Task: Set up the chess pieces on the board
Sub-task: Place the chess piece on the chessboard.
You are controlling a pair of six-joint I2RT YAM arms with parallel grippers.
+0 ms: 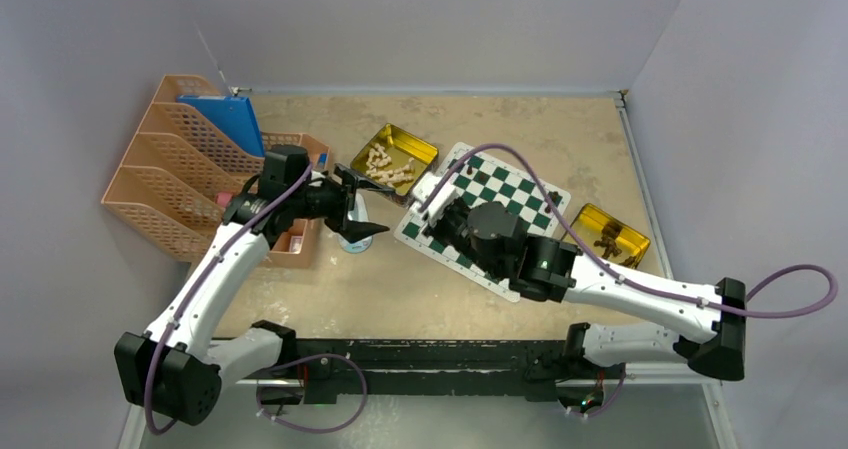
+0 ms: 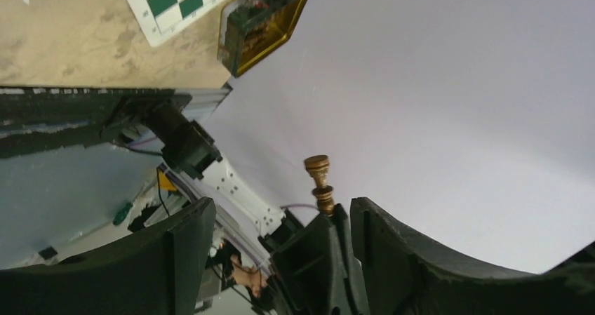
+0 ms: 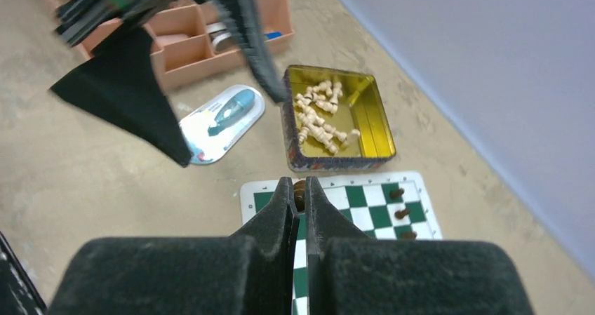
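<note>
On the desk (image 1: 560,139) the board (image 1: 505,194) lies directly beneath the right gripper (image 3: 299,197), which hangs over the border and outer squares at one corner. Ahead of that gripper and just past the board's edge sits a gold tin (image 3: 337,164) of pale pieces. The other gold tin (image 1: 640,239), with the dark ones, is back along its own arm, beyond the far side of the board.

The left gripper (image 1: 372,207) hovers just ahead of the right one, spread wide and holding nothing.

The right gripper is clenched on a dark brown chess piece (image 2: 317,164), whose head juts past the fingertips. Three dark pieces (image 3: 401,213) already stand in a line on the board, off to its right.

This looks like the end of a handover from the left gripper to the right. The next move calls for centring the piece over its square, lowering it upright until it touches, then releasing gently so it doesn't tip.
</note>
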